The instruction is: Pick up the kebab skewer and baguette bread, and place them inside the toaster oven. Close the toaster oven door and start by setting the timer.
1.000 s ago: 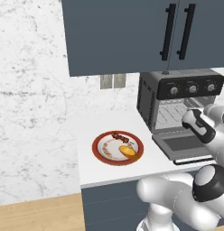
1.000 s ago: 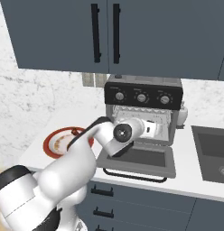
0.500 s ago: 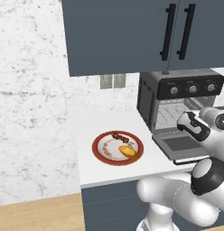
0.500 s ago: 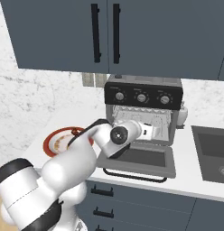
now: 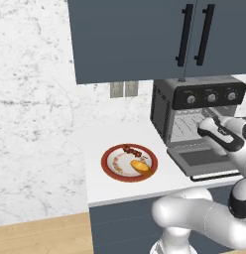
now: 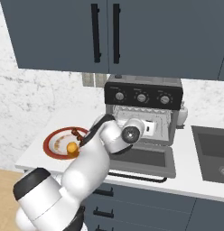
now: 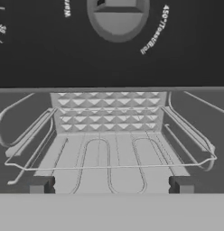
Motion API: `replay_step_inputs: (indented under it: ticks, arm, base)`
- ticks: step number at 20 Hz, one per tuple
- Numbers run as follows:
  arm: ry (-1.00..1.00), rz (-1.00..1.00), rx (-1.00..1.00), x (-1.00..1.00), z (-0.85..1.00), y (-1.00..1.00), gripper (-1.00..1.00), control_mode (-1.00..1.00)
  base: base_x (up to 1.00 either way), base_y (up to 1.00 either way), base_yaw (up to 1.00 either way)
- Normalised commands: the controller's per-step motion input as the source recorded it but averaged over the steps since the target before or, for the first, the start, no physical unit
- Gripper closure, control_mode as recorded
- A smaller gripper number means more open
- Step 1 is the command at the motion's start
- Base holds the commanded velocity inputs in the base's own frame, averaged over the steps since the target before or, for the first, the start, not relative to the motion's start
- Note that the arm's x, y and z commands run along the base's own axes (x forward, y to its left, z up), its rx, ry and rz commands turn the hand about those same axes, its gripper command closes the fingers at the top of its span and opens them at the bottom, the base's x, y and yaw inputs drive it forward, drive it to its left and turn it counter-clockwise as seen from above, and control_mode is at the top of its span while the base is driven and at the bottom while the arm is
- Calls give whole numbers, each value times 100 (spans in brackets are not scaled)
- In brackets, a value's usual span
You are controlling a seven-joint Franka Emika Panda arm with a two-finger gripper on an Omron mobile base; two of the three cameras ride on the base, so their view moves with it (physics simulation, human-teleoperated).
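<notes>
Gripper point(image 7: 109, 185) is spread wide with nothing in it, parked right at the mouth of the toaster oven point(image 5: 194, 116), wire racks dead ahead. Toaster oven door point(image 6: 147, 159) hangs dropped open. Kebab skewer point(image 5: 133, 149) and baguette bread point(image 5: 140, 165) sit on the red-rimmed plate point(image 5: 108, 170), center-left of the left base view, on the tabletop point(image 5: 117, 191).

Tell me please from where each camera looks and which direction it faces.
Left base view: behind the arm on its left, facing the counter; plate, open toaster oven, white arm at right.
Right base view: behind on the right, same counter; arm rising from lower left.
Hand view: on the hand, facing into the oven; open gripper tips at bottom.
Shared: the oven's wire rack and knobs.
</notes>
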Motion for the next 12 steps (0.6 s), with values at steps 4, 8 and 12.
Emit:
replay_step_inputs:
  ticks: [4,8,12]
  arm:
    - [0,2,0,19,0,0,-100,-100]
    - [0,0,0,9,-6,0,-100,-100]
    - [0,0,0,9,-20,0,-100,-100]
  base:
    - [0,0,0]
    - [0,0,0]
    - [0,0,0]
